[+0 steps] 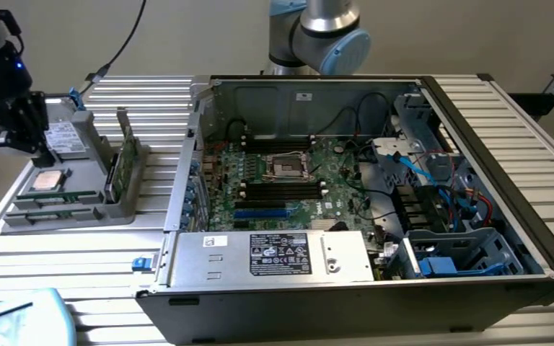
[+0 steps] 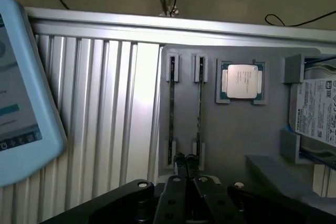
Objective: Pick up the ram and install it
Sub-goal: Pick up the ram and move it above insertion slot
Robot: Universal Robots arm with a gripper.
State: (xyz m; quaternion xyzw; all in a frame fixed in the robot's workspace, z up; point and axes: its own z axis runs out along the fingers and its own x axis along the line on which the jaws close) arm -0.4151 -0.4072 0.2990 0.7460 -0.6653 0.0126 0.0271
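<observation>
Grey plastic tray [image 2: 231,129] on the slatted worktop [image 2: 105,108] carries the ram [image 2: 171,109], a thin green stick standing on edge in its slot. A twin stick [image 2: 199,111] stands just beside it, with a silver processor chip [image 2: 241,81] and a hard drive [image 2: 317,111] further along. We see the robot's hand [image 2: 185,161] hovering over the near ends of the two sticks, fingers pressed together and gripping nothing. In the exterior view the open computer case [image 1: 489,144] sits well apart from the tray, toward that view's right, with its motherboard [image 1: 335,173] exposed. We judge the job barely begun: the ram is not yet lifted from its slot and nothing has been carried to the board.
</observation>
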